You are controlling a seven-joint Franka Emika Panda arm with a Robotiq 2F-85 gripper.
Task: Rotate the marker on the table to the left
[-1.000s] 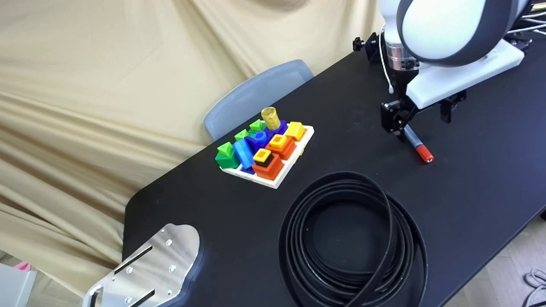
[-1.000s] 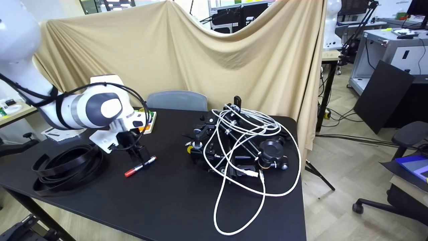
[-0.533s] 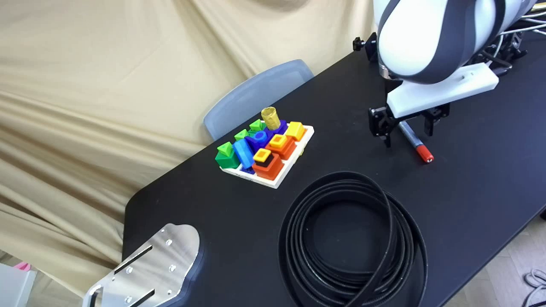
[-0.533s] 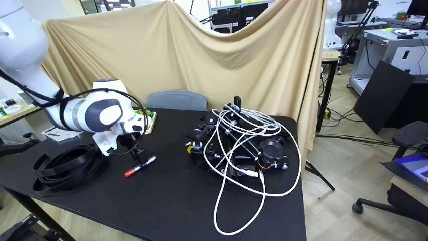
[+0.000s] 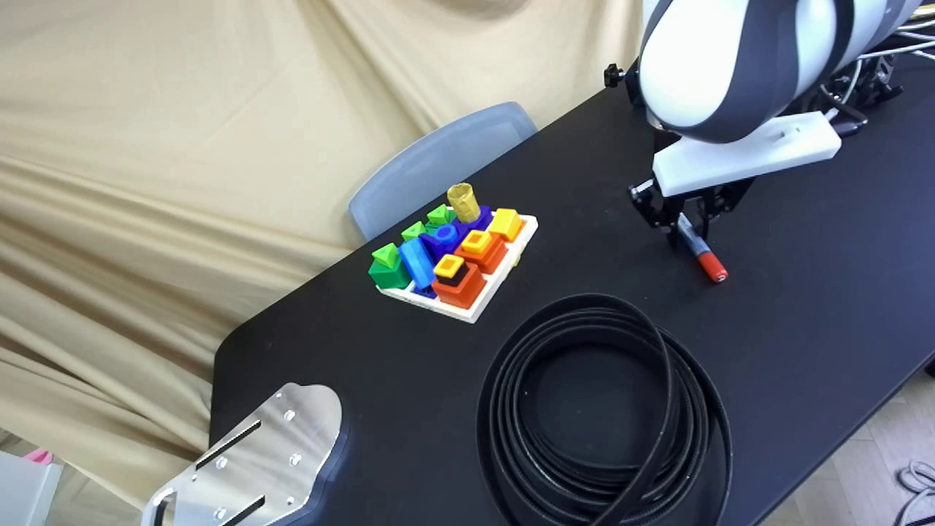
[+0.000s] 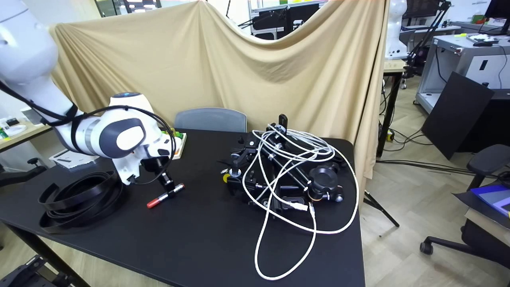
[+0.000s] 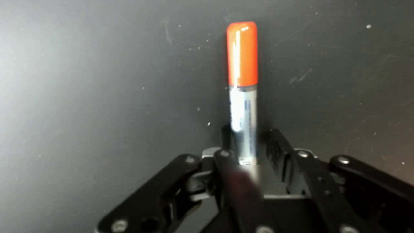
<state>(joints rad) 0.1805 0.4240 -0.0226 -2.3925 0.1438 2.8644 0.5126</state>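
The marker (image 7: 243, 81), with a red cap and a pale blue-grey body, lies flat on the black table (image 5: 803, 307). My gripper (image 5: 688, 235) is low over its body, one finger on each side. In the wrist view the left finger (image 7: 226, 136) sits close against the marker, and a gap separates the marker from the right finger (image 7: 276, 142). The jaws are narrowed but do not pinch it from both sides. In an exterior view the marker (image 6: 158, 200) shows both ends, its middle hidden behind the fingertips.
A large black cable coil (image 5: 504, 409) lies near the marker. Beyond it stands a colourful block toy (image 5: 478, 252). A metal plate (image 5: 248, 453) is at one end of the table. Black stand gear (image 6: 323, 179) with looped white cable (image 6: 259, 247) occupies the opposite side.
The gripper has turned and moved left in an exterior view, and its fingers have come much closer together. In the last half second the marker has slid slightly along with them.
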